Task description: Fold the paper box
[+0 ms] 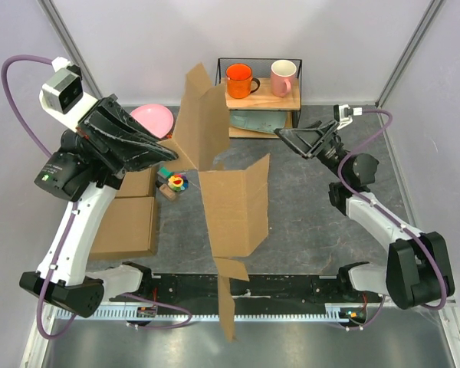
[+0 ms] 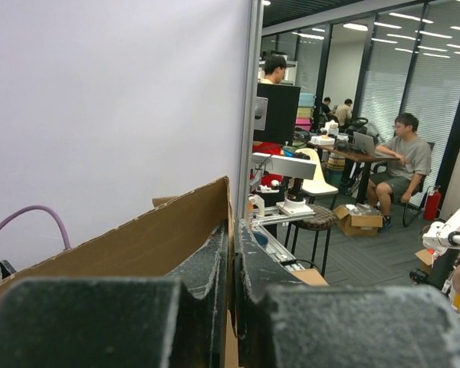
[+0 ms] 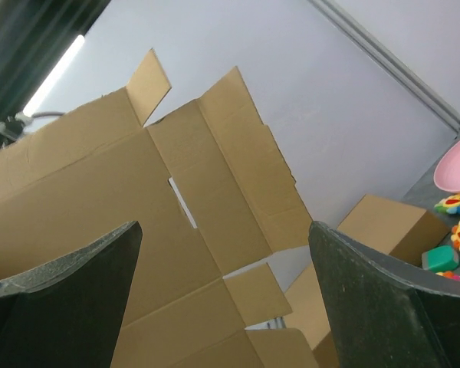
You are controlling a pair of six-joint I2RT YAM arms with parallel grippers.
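The paper box (image 1: 234, 203) is a brown die-cut cardboard sheet with flaps and slits. It is held up in the air, partly bent, reaching from in front of the rack to past the near edge of the table. My left gripper (image 1: 171, 153) is shut on its left edge; in the left wrist view the black fingers (image 2: 207, 268) pinch the cardboard (image 2: 130, 249) between them. My right gripper (image 1: 290, 137) hovers open to the right of the sheet, apart from it. In the right wrist view its wide-spread fingers (image 3: 69, 291) frame the sheet's panels (image 3: 176, 199).
Two flat brown ready-made boxes (image 1: 126, 222) lie edge to edge at the left. A pink plate (image 1: 155, 116) and small colourful toys (image 1: 173, 184) sit to the left of the sheet. At the back, a wire rack (image 1: 261, 115) holds an orange mug (image 1: 238, 80) and a pink mug (image 1: 282, 77).
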